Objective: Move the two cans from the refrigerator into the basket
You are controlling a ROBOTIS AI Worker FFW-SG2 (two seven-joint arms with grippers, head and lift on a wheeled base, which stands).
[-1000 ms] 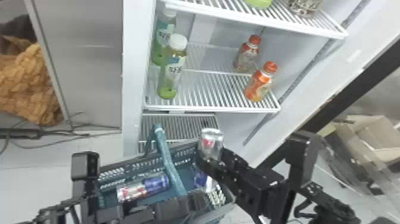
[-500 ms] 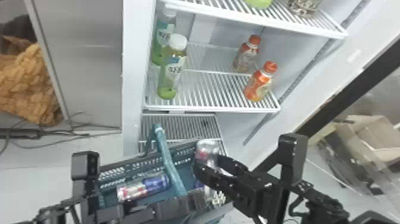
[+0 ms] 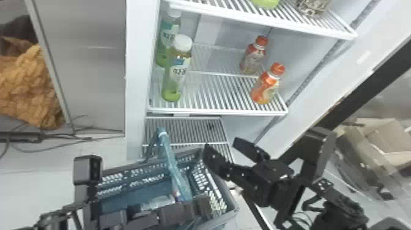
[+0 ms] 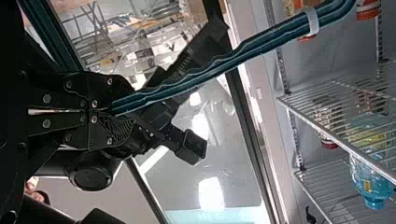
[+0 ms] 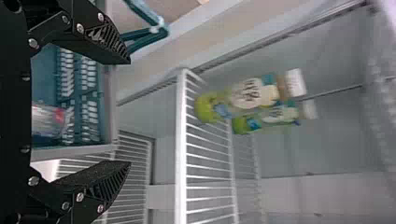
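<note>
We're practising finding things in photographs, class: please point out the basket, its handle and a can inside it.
Basket (image 5: 113,116): right wrist view, on its rim.
Handle (image 4: 271,42): left wrist view, on its middle stretch.
Can (image 5: 45,122): right wrist view, on its side.

Right gripper (image 3: 222,145) spread wide; can (image 5: 46,122) inside basket (image 5: 113,107); 2 bottles (image 5: 252,95) on shelf (image 5: 181,140).

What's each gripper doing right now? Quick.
Left gripper: closed on the teal basket handle.
Right gripper: open, nothing between its fingers.
</note>
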